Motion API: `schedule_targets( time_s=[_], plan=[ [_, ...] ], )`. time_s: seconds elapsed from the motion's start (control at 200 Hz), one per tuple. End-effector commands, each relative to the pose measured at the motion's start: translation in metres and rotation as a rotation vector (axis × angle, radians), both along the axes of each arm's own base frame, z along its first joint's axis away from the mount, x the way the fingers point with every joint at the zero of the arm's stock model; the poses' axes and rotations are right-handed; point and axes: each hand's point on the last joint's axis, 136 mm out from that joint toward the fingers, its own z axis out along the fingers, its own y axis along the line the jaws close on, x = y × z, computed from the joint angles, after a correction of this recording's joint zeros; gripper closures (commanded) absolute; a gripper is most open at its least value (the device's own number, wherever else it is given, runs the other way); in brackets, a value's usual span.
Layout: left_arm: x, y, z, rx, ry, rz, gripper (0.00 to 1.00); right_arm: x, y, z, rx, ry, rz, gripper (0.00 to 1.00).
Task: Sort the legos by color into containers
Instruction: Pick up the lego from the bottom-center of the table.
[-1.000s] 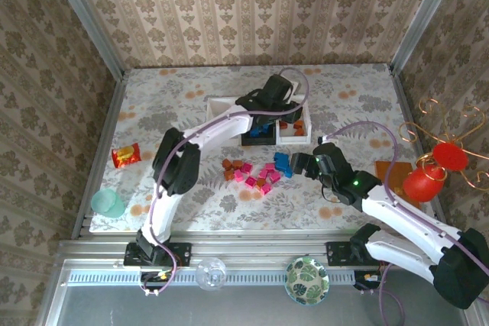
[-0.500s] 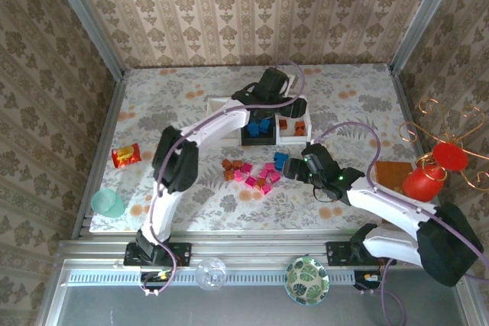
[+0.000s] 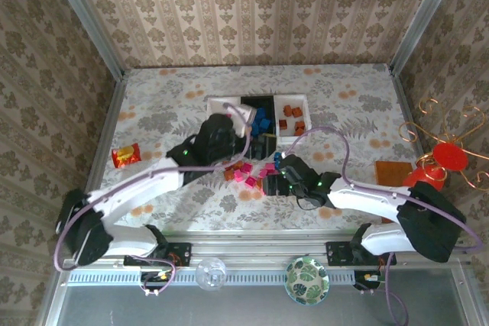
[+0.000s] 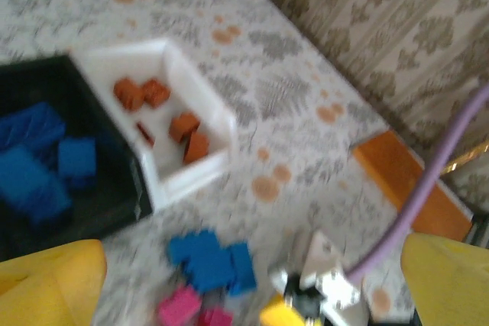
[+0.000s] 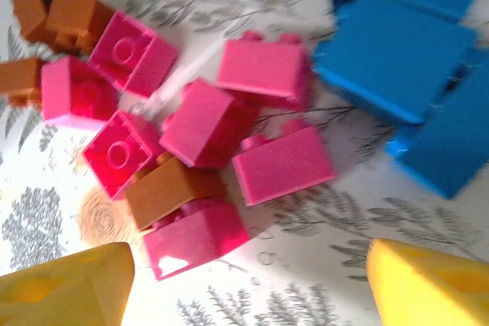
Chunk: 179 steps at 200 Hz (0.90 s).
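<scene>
Right gripper (image 5: 244,280) jaws wide, empty, over pink legos (image 5: 206,124) heaped on table (image 5: 428,211) beside blues (image 5: 397,59). Left gripper (image 4: 252,272) wide, empty, near trays (image 4: 187,177). Bricks likely light, rigid, slick: pinch flat sides, not studs.

Legos (image 3: 248,175) were heaped just in front of containers (image 3: 293,99), others held w/in; packet (image 3: 125,156) & cup (image 3: 107,204) were set far L.

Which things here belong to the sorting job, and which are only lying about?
Job: legos; containers.
Lying about: snack packet; red ornament; orange board; glass ball; patterned dish.
</scene>
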Motion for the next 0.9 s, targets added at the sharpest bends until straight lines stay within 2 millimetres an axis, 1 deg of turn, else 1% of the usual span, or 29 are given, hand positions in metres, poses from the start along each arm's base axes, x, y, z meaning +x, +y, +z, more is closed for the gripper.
schedule_targets(
  time_s=[0.0,0.055,0.065,0.08,0.175,0.25,0.34,0.47,0.565,0.655,0.825,0.89],
  plan=[
    [-0.008,0.035,0.001,-0.028,-0.017,0.102,0.00,-0.003,0.018,0.001,-0.018,-0.012,0.081,0.21],
    [-0.015,0.049,-0.007,-0.013,-0.004,0.125,0.00,-0.004,0.021,0.000,-0.039,-0.012,0.108,0.21],
    [-0.017,0.052,-0.008,-0.011,-0.001,0.128,0.00,-0.005,0.021,-0.006,-0.057,0.000,0.113,0.21],
    [-0.019,0.056,-0.011,-0.006,0.003,0.133,0.00,-0.005,0.023,-0.009,-0.069,0.006,0.124,0.21],
    [-0.029,0.075,-0.023,0.012,0.024,0.164,0.00,-0.006,0.028,-0.018,-0.135,0.023,0.169,0.22],
    [-0.034,0.086,-0.029,0.021,0.033,0.185,0.00,-0.005,0.028,-0.024,-0.181,0.027,0.183,0.23],
    [-0.037,0.096,-0.032,0.028,0.035,0.206,0.00,-0.003,0.028,-0.029,-0.213,0.031,0.197,0.26],
    [-0.039,0.103,-0.039,0.047,0.045,0.223,0.00,-0.004,0.031,-0.035,-0.245,0.040,0.232,0.29],
    [-0.039,0.104,-0.041,0.056,0.052,0.229,0.00,-0.005,0.032,-0.039,-0.265,0.049,0.257,0.34],
    [-0.038,0.105,-0.042,0.058,0.054,0.232,0.00,-0.007,0.034,-0.039,-0.262,0.049,0.271,0.42],
    [-0.037,0.107,-0.044,0.067,0.053,0.242,0.00,-0.014,0.037,-0.031,-0.220,0.039,0.316,0.60],
    [-0.036,0.110,-0.045,0.072,0.053,0.253,0.00,-0.018,0.035,-0.027,-0.220,0.046,0.326,0.64]
  ],
)
